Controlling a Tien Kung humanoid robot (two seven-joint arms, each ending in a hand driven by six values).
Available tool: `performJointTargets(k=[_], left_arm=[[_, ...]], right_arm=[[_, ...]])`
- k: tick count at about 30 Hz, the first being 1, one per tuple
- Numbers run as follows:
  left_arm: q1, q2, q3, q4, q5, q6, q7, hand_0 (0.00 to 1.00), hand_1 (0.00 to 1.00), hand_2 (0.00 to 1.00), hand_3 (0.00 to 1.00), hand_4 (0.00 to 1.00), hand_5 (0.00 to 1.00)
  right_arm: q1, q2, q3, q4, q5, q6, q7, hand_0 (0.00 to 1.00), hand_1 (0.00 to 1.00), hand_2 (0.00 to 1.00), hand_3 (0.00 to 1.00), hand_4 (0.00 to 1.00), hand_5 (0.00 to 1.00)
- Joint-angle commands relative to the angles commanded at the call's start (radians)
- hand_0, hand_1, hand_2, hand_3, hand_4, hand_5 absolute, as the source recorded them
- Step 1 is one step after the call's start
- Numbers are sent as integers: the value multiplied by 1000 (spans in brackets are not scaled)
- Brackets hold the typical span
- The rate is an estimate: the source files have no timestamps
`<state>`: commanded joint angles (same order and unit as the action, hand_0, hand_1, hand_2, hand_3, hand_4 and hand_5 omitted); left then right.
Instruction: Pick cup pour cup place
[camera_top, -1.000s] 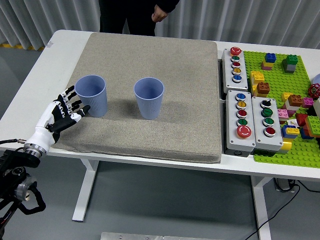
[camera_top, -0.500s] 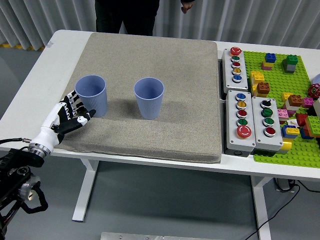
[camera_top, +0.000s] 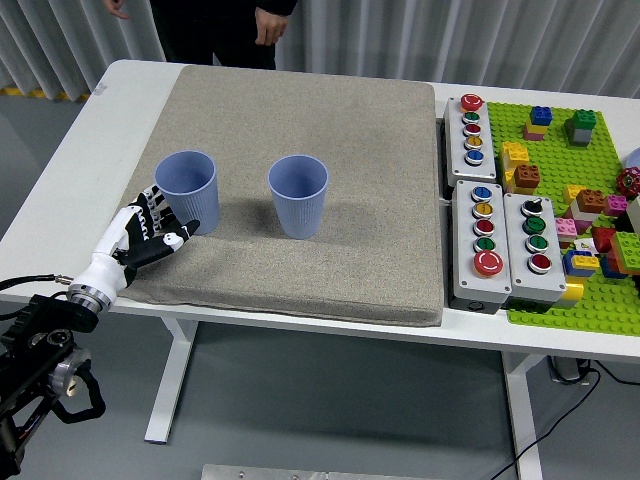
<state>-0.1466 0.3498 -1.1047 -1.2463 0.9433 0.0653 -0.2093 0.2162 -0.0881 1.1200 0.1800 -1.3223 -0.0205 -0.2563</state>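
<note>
The left arm comes in from the lower left corner and slants up toward the mat, its wrist over the table's near left edge. The left hand lies low over the mat's near left corner, palm turned toward the left cup, fingers loosely spread and empty. The fingertips sit right at the cup's lower left side; contact cannot be told. That cup stands upright on the mat's left part, and the right cup stands upright near it toward the mat's middle, the two apart. Both are blue and ribbed. Right of the mat lie button boxes and a green plate with bricks. A person stands at the far side, one hand hanging by the table edge.
</note>
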Motion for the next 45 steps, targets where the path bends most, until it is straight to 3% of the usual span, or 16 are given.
performJointTargets(k=[11, 45], left_arm=[[-63, -27, 16, 56, -3, 16, -3, 920, 888, 998, 998, 796, 133], [-76, -32, 26, 40, 18, 25, 9, 925, 889, 998, 998, 804, 164]], right_arm=[[5, 0, 2, 0, 3, 0, 0, 684, 646, 568, 578, 2, 8], [10, -4, 16, 0, -7, 1, 2, 683, 647, 568, 578, 2, 12]])
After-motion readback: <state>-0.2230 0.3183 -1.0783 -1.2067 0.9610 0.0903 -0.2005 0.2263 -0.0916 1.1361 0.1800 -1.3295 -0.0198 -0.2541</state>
